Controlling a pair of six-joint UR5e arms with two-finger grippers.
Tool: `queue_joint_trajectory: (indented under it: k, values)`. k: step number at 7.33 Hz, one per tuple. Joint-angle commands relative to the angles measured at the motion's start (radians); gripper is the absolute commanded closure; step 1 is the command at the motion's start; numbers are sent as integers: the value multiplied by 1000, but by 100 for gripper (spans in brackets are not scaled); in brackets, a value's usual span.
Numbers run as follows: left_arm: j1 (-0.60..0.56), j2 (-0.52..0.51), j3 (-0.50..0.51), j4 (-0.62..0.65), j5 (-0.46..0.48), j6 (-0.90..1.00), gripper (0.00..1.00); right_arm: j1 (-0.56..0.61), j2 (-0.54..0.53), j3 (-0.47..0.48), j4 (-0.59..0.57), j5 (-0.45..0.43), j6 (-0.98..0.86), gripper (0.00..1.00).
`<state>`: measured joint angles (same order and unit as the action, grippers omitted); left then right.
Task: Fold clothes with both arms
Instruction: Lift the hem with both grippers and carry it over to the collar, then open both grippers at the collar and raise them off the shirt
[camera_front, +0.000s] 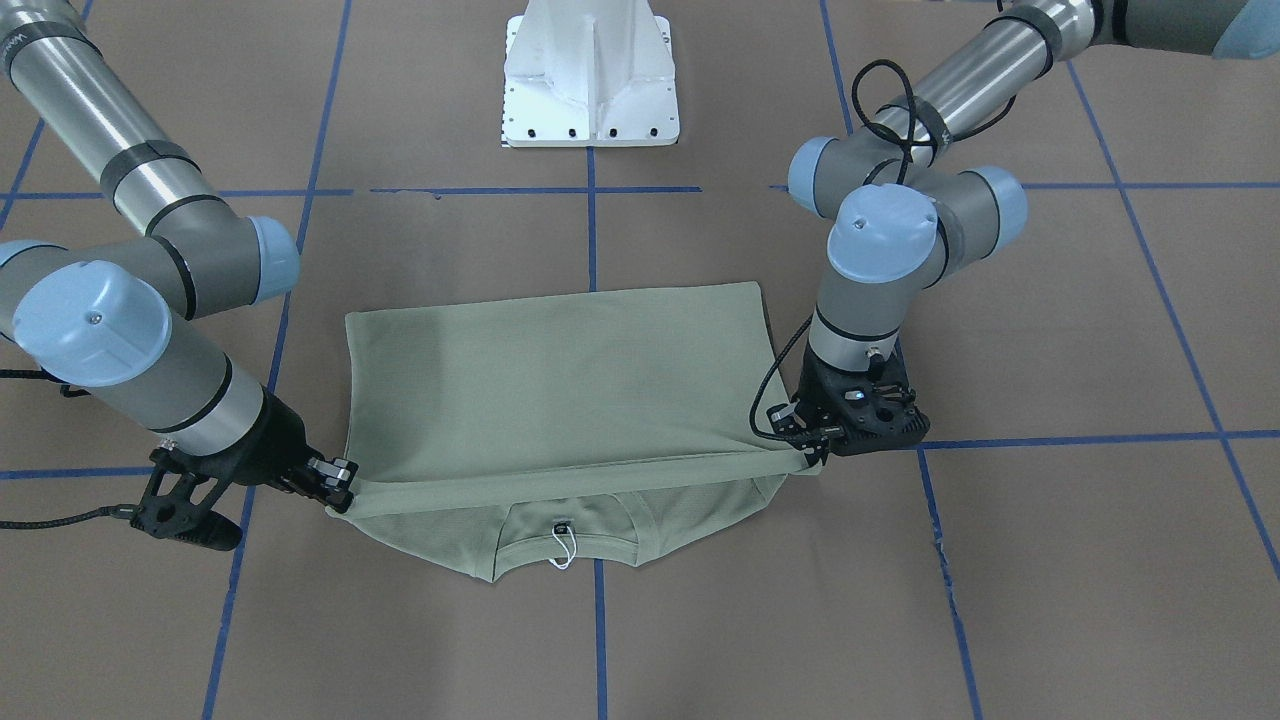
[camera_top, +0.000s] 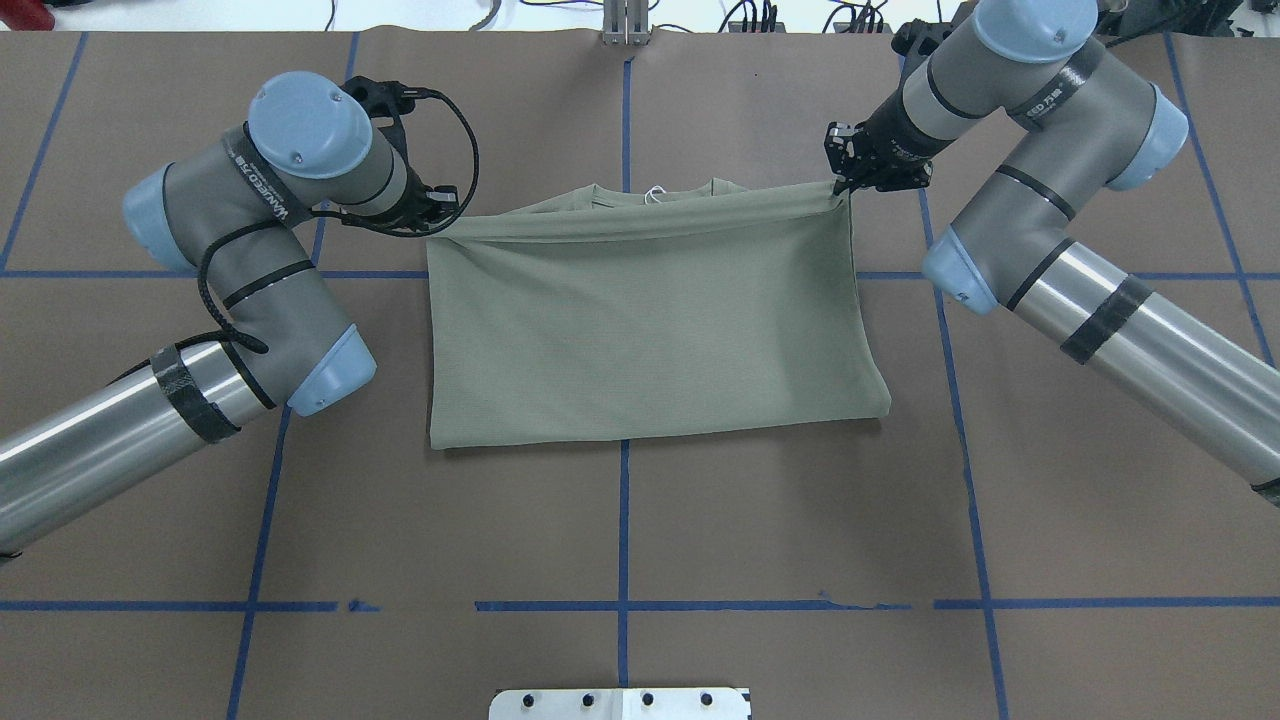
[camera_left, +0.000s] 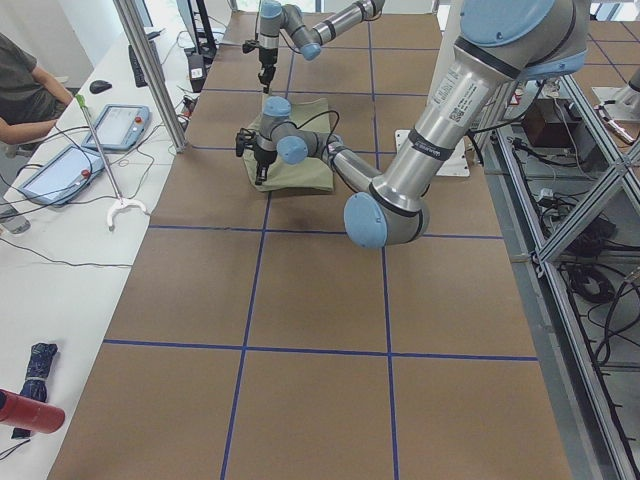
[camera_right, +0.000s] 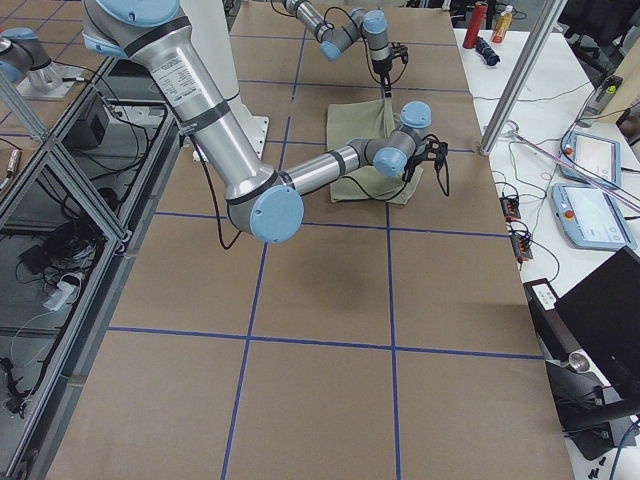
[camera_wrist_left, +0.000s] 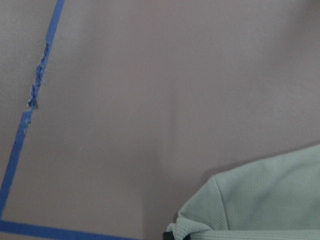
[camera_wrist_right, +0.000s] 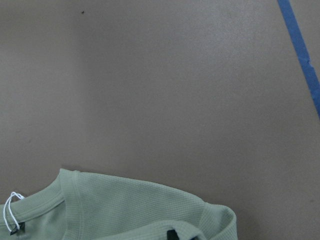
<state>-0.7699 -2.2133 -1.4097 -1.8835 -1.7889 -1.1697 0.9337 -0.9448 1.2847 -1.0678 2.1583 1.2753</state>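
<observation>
Toward the left of the overhead view, the left fingers (camera_front: 810, 453) pinch one end of a taut doubled-over edge of the sage-green shirt (camera_top: 650, 320), which lies mid-table. Its body is spread flat on the brown table (camera_top: 700, 520). The collar (camera_front: 565, 535) and white tag (camera_front: 563, 550) peek out beyond the edge. At the right, the right fingers (camera_top: 843, 183) pinch the edge's other end.

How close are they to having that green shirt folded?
Not done yet: the shirt's folded edge is still held up, the collar and white tag sticking out. In hand: the left pincer and right pincer each grip a hem corner, held just short of the collar. Left: lay it down, let go, perhaps fold again.
</observation>
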Motion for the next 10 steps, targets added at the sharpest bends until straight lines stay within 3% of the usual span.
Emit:
queue_joint_trajectory:
  k: [1,6,7,8,10]
  values:
    - [-11,-17,28,-9,0,1,100,1,14,-24,0,-9,-1,100]
    - [-5,-71,72,-9,-1,-11,100,-3,17,-24,2,-8,-2,100]
    - [-5,-69,72,-9,0,-10,29,-9,15,-24,2,-15,-2,20]
    - [-5,-72,72,-8,0,-11,0,-12,11,-24,2,-29,-2,0]
    - [-6,-75,69,-3,0,-8,0,-10,-8,-12,21,-23,-42,0]
